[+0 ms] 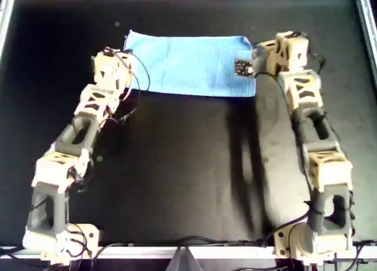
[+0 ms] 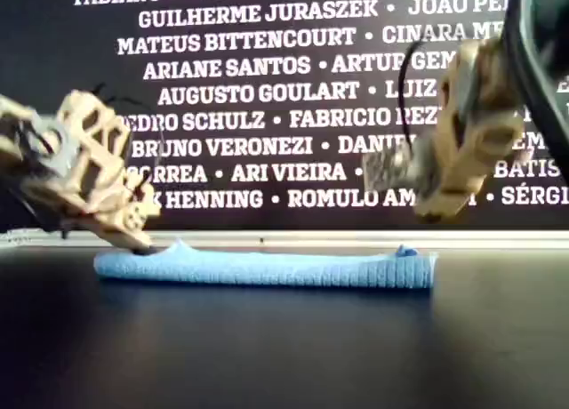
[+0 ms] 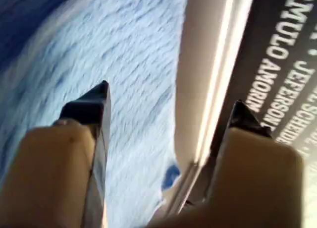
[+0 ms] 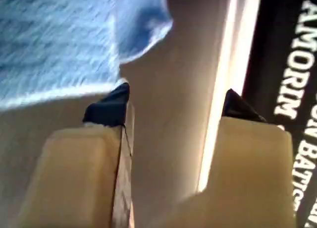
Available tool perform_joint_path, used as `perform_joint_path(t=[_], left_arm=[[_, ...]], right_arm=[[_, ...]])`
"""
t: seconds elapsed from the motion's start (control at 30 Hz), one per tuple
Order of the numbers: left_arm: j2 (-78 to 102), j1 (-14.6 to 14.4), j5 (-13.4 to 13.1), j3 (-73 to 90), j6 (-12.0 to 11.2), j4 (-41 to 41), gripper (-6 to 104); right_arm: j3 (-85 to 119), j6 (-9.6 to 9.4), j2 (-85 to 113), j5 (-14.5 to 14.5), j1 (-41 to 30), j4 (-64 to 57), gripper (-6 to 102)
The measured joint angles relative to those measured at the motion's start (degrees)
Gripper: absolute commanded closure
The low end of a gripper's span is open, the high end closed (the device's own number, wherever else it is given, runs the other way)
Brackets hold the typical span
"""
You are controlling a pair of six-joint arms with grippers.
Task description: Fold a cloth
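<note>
Nearest the overhead camera, at the lower edge, sit the two arm bases on the black table [image 1: 188, 182], one at the overhead view's lower left and one at its lower right; both arms stretch away toward the far rail.

At the overhead view's left, the left gripper [image 1: 121, 59] is at the far left corner of the cloth [image 1: 191, 65]. Its wrist view shows the jaws apart with nothing between them, one fingertip [image 3: 96, 101] over the blue weave and the other over the pale rail [image 3: 208, 89]. In the exterior view this gripper [image 2: 138, 240] dips down to the cloth's left end.

Across the middle, the light blue cloth [image 2: 267, 268] lies flat as a wide rectangle at the far side of the table, apparently doubled over.

At the overhead view's right, the right gripper [image 1: 250, 65] is at the cloth's right edge. Its jaws also stand apart and empty, with a cloth corner [image 4: 141, 25] just beyond them. In the exterior view it [image 2: 387, 173] hangs raised above the cloth's right end.
</note>
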Motion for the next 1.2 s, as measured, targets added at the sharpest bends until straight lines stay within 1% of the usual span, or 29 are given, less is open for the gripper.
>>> perform_joint_path(t=[0.1, 0.17, 0.3, 0.33, 0.4, 0.43, 0.5, 0.57, 0.63, 0.73, 0.83, 0.9, 0.97, 1.03, 1.2], left_arm=[[12.57, 0.0, 0.0, 11.07, 0.0, 5.1, 12], [23.03, 0.0, -0.09, 20.21, 0.0, 6.77, 12], [45.79, 0.0, -0.09, 39.02, -0.44, 7.82, 13], [52.12, 0.0, -0.09, 43.68, -0.44, 8.17, 13], [64.25, 0.0, -0.09, 52.21, -0.35, 8.35, 13], [70.49, 0.0, -0.09, 56.34, -0.35, 8.35, 13], [82.27, 0.0, -0.09, 64.51, -0.35, 8.53, 13], [92.81, 0.0, -0.09, 71.72, -0.35, 8.61, 13], [101.78, 0.0, -0.09, 78.05, -0.35, 8.7, 13], [112.68, 0.0, -1.14, 86.92, -0.35, 8.88, 13], [120.59, 0.0, -4.31, 95.01, -0.44, 8.88, 13], [124.8, 0.0, -6.94, 99.32, -0.44, 8.88, 13], [128.14, 0.0, -8.7, 102.48, -0.44, 8.88, 13], [130.52, 0.0, -9.4, 105.12, -0.44, 8.88, 13], [133.07, 0.0, -9.93, 110.83, -0.53, 8.88, 13]], right_arm=[[5.45, 0.09, 10.37, 0.26, -0.18, 8.17, 21], [10.02, 0.0, 18.54, 0.09, -0.53, 12.22, 21], [22.06, 0.0, 34.98, 0.0, -3.08, 15.29, 21], [26.1, -0.35, 39.9, 0.0, -3.52, 15.56, 21], [34.19, -2.46, 49.66, 0.0, -3.87, 15.64, 21], [38.41, -4.31, 55.02, 0.0, -3.78, 15.64, 21], [46.93, -7.03, 66.27, 0.18, -3.6, 15.64, 21], [55.37, -8.17, 77.26, 0.35, -4.31, 15.56, 21], [63.19, -8.44, 86.4, 0.35, -5.45, 14.59, 21], [73.83, -8.44, 95.63, 0.35, -7.73, 11.87, 21], [84.38, -8.44, 102.83, 0.09, -11.95, 9.58, 21], [90.97, -8.96, 108.37, 0.09, -14.68, 8.17, 22], [96.59, -9.14, 114.7, 0.18, -16.44, 6.86, 22], [101.95, -9.14, 121.55, 0.18, -17.14, 5.98, 22], [114.26, -9.05, 136.85, 0.18, -17.23, 5.54, 22]])
